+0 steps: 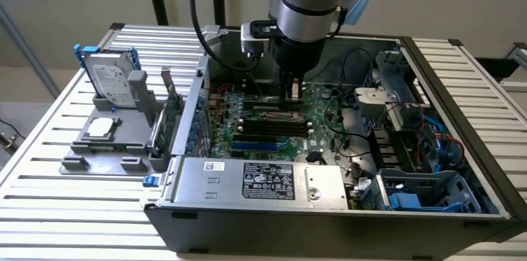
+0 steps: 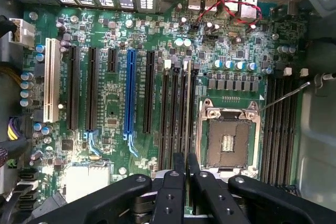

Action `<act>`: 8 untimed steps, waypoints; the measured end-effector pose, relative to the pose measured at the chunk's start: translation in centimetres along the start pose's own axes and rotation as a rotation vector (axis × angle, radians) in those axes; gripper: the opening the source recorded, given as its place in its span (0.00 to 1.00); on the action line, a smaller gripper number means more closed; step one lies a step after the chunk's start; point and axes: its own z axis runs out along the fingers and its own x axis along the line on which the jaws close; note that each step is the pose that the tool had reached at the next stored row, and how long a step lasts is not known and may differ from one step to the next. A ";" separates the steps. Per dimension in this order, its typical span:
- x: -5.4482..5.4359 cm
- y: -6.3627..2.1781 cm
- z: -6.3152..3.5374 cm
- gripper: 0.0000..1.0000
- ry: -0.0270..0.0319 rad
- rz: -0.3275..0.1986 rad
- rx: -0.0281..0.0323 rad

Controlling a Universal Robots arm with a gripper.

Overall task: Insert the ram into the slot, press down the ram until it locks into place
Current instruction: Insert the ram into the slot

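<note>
In the wrist view my gripper (image 2: 186, 161) has its two black fingers nearly together on the ram (image 2: 187, 108). The ram shows edge-on as a thin pale strip running away from the fingertips. It lines up with a bank of long black slots (image 2: 175, 108) beside the processor socket. I cannot tell whether it touches a slot or hangs above it. In the exterior view the gripper (image 1: 290, 94) reaches straight down into the open computer case over the green motherboard (image 1: 321, 131).
A blue slot (image 2: 129, 93), a white slot (image 2: 51, 80) and the open processor socket (image 2: 229, 137) flank the bank. More black sockets (image 2: 278, 129) lie beyond. Red and black cables (image 2: 231, 3) cross the board's edge. Outside the case stands a grey fixture (image 1: 107, 144) with a hard drive (image 1: 111, 85).
</note>
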 end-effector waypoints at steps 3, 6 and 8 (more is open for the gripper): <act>0.1 -0.01 0.23 0.13 0.0127 0.000 -0.0004; 0.1 -0.02 0.49 0.13 0.0275 0.001 -0.0008; 0.1 -0.03 0.73 0.13 0.0339 0.001 -0.0009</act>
